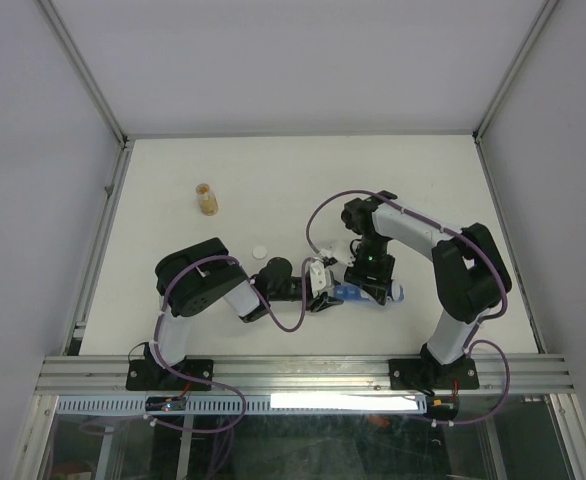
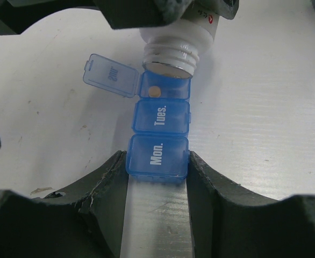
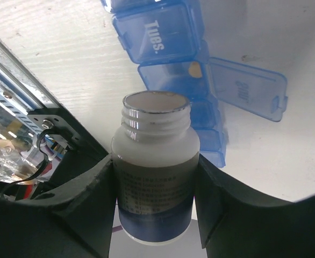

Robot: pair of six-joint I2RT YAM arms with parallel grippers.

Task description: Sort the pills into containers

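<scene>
My left gripper, arm folded low and reaching right, is clamped on the Mon. end of the blue pill organizer, which lies flat on the table. My right gripper, wrist pitched down, is clamped on an uncapped white bottle tipped over the open third compartment, where one tan pill lies.

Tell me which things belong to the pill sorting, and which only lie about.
In the job: blue pill organizer, open white bottle, tan pill in its open compartment.
Lying about: small bottle with orange-tan contents, small white round object.

White table: blue organizer strip, tan-filled bottle, round cap
</scene>
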